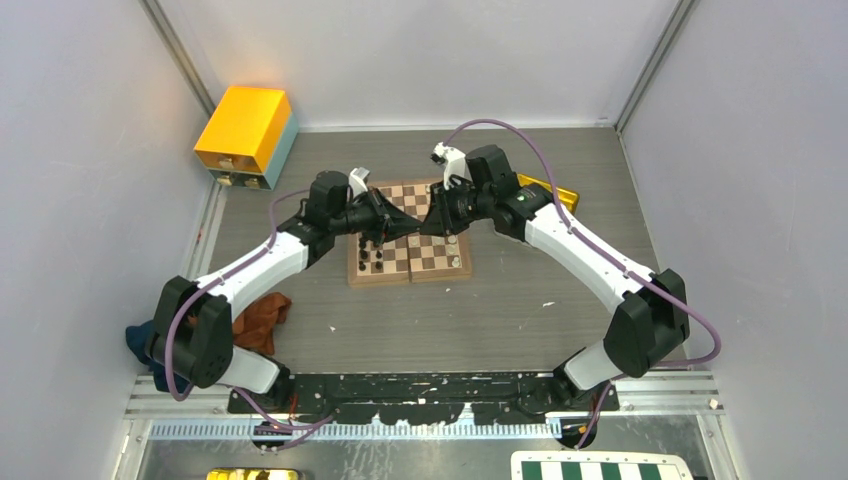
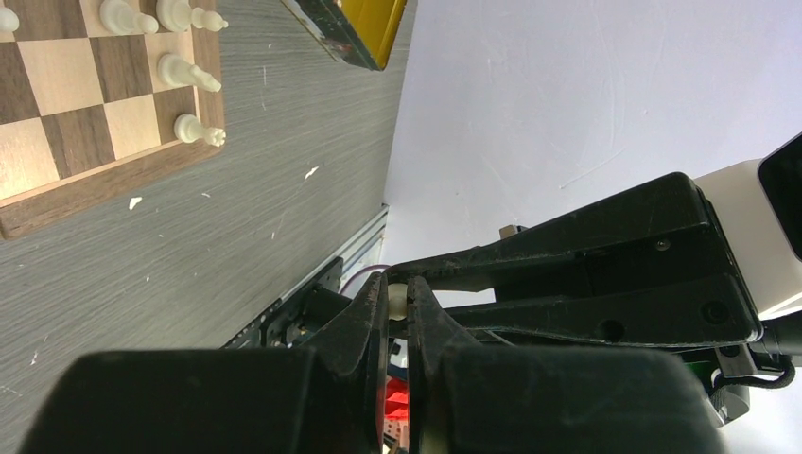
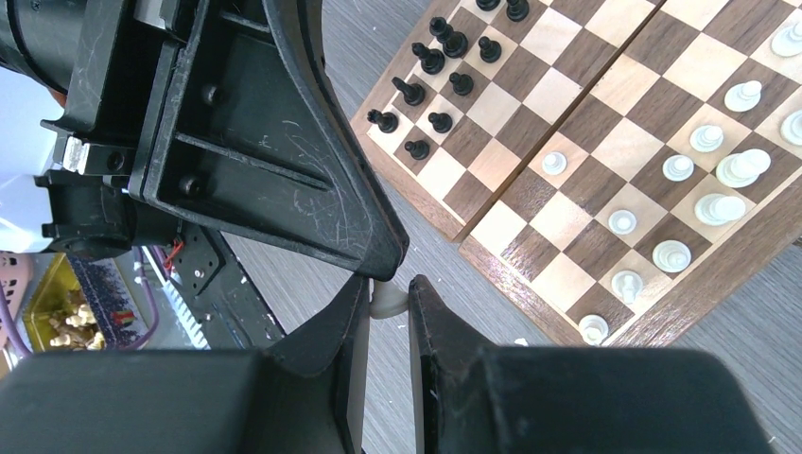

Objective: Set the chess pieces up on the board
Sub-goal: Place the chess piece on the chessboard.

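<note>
The wooden board (image 1: 442, 258) lies mid-table. Black pieces (image 1: 372, 256) stand at its near left corner; they also show in the right wrist view (image 3: 440, 66). White pieces (image 3: 700, 180) stand along its right side, and some show in the left wrist view (image 2: 184, 71). My left gripper (image 1: 405, 226) and right gripper (image 1: 425, 224) meet tip to tip above the board. One small white piece (image 2: 398, 298) sits between the left fingertips. The same white piece (image 3: 388, 301) sits between the right fingertips. Both pairs of jaws are closed against it.
A yellow box (image 1: 245, 130) stands at the back left. A gold tray (image 1: 555, 190) lies behind the right arm. An orange cloth (image 1: 262, 318) lies near the left arm. A green-and-white board (image 1: 600, 468) and a second gold tray (image 1: 255, 474) sit by the near edge.
</note>
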You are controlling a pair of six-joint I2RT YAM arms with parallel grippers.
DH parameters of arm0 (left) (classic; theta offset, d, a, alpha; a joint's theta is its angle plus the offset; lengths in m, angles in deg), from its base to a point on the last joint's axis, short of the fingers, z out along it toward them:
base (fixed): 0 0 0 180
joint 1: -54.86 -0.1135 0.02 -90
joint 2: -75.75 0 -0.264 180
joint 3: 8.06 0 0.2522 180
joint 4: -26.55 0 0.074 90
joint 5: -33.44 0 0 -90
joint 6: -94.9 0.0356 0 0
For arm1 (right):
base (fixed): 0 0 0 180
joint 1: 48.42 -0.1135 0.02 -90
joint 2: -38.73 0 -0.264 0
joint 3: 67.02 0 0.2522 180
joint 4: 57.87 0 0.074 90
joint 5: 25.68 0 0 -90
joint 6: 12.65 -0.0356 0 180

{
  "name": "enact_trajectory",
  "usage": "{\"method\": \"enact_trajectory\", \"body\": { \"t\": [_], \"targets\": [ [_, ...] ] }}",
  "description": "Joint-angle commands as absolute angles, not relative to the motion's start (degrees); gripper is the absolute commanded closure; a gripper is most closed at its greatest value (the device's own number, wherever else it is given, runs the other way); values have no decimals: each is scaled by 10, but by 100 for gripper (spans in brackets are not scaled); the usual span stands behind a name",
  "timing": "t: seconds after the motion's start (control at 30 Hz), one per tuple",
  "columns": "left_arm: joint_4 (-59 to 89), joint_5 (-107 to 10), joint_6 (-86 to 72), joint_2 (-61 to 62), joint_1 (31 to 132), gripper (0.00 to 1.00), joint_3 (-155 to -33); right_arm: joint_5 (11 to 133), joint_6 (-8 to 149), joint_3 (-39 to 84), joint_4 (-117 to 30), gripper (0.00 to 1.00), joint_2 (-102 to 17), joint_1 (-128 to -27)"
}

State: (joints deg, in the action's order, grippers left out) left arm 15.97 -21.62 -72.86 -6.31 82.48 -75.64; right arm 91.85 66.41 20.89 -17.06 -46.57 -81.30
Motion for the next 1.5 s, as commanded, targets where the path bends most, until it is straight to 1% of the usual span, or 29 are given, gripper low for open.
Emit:
{"method": "enact_trajectory", "body": {
  "t": [0.0,0.07,0.17,0.2,0.3,0.5,0.8,0.93,1.1,1.27,1.47],
  "targets": [
    [186,-177,-715,-40,833,100,-764,903,661,228,-223,99,-472,-812],
    [175,-182,-704,-38,833,100,-769,904,661,226,-224,97,-471,-812],
    [161,-189,-689,-37,833,100,-778,902,661,223,-227,90,-467,-811],
    [155,-192,-685,-37,833,100,-780,902,660,223,-227,86,-466,-812],
    [147,-201,-673,-35,833,100,-785,902,660,223,-227,70,-463,-811],
    [137,-211,-660,-38,833,100,-792,907,663,229,-216,60,-457,-811],
    [130,-221,-642,-39,833,100,-805,907,670,228,-195,54,-439,-810],
    [80,-237,-604,-37,833,100,-820,904,672,222,-184,54,-418,-809],
    [4,-276,-508,-37,840,100,-848,882,672,201,-177,53,-373,-808],
    [-39,-334,-437,-38,861,100,-849,823,671,175,-165,52,-323,-808],
    [-49,-444,-351,-42,930,100,-846,708,668,141,-165,52,-284,-807]
  ]
}}
